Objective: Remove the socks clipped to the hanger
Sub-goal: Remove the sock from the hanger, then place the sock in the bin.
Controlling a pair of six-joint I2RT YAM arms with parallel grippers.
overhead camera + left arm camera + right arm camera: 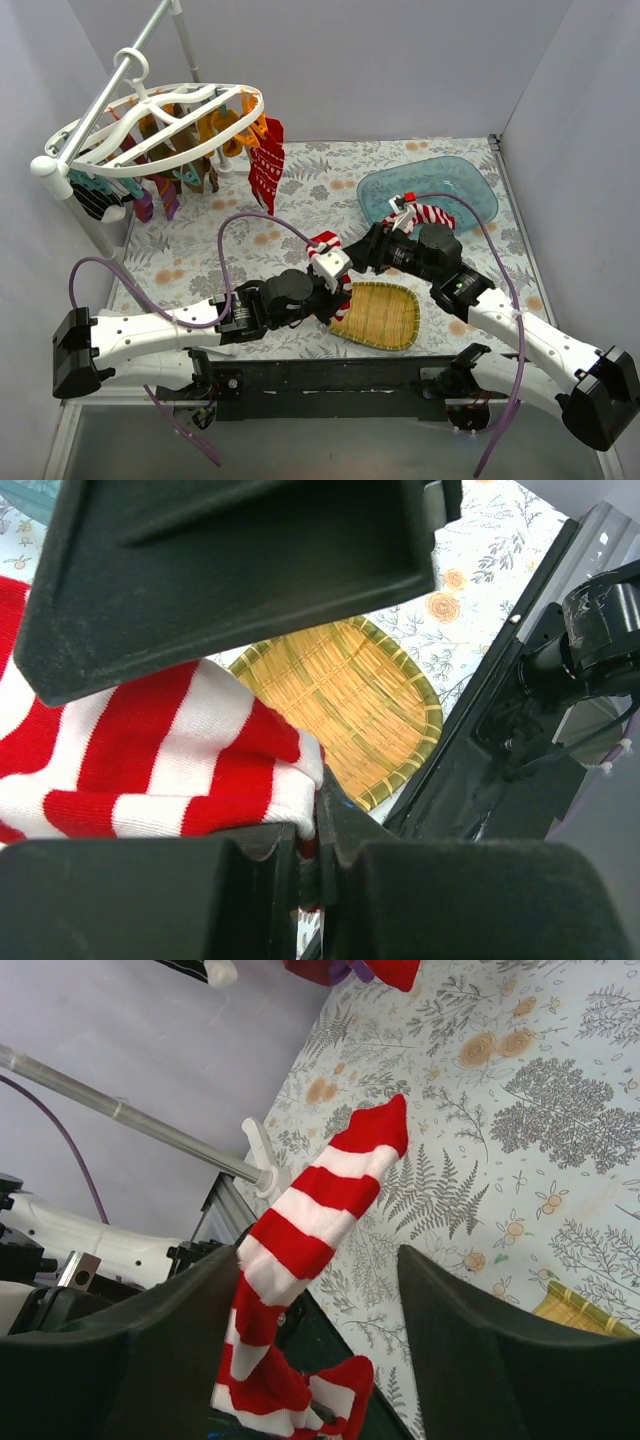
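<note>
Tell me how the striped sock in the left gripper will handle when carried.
The red-and-white striped fabric sock will likely be floppy: it bunches in folds between the jaws of the left gripper. It is probably light, being thin knit. Clamped knit seems unlikely to slip, but loose ends may drag over the woven yellow-green tray.

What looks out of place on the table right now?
One red-and-white striped sock sits at the near rim of the blue tray, bunched against the right arm. I cannot tell whether it lies in the tray or is caught on the arm. Nothing else stands out.
</note>
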